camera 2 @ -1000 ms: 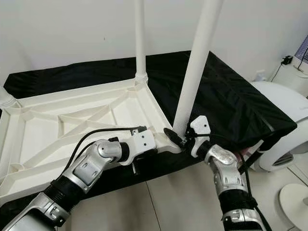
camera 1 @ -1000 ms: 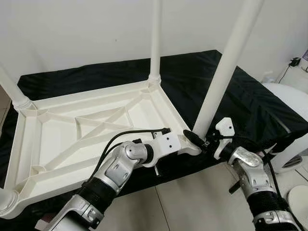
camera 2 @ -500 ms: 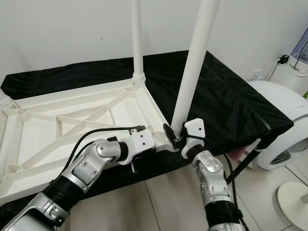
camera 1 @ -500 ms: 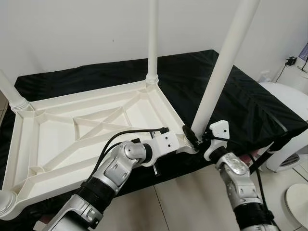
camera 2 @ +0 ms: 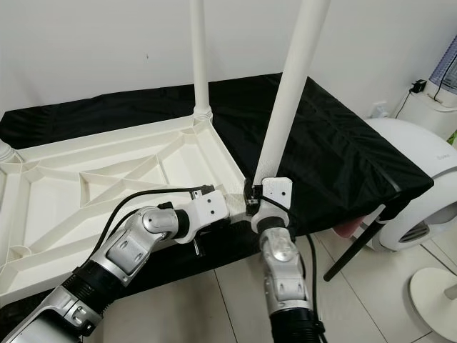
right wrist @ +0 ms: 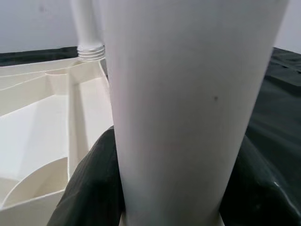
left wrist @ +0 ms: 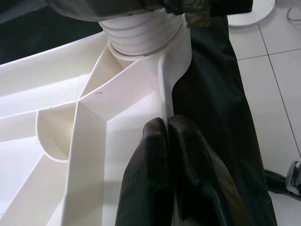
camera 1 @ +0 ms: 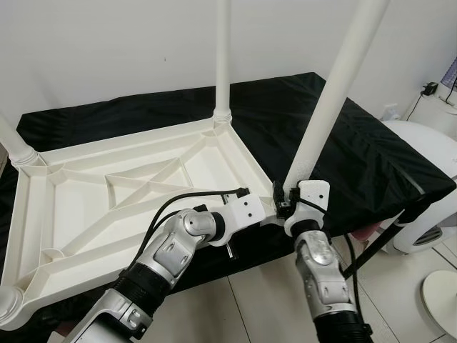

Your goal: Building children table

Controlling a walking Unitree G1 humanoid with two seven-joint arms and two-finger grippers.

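The step in hand looks like fitting the last table leg (camera 1: 330,96) into its corner socket on the upturned white tabletop (camera 1: 136,193), which lies underside-up on a black cloth (camera 1: 343,150) spread over a low surface against a pale wall. The right gripper (camera 1: 284,205) wraps its two black fingers (right wrist: 80,188) around the leg's base, clamped on it just above the threaded collar (left wrist: 141,33). The left gripper (left wrist: 167,141) pinches the tabletop's rim close beside that same corner, its fingers pressed together on the thin plastic wall, steadying the top. The leg leans a little away from upright, so the next move probably calls for squaring it to the socket and turning it until the threads seat, while the left side resists the twist. The tabletop is glossy moulded plastic with raised diagonal ribs crossing its underside and rounded corners. Another leg (camera 1: 221,57) stands upright at the far corner, and a further one (camera 1: 14,139) rises at the far left corner.
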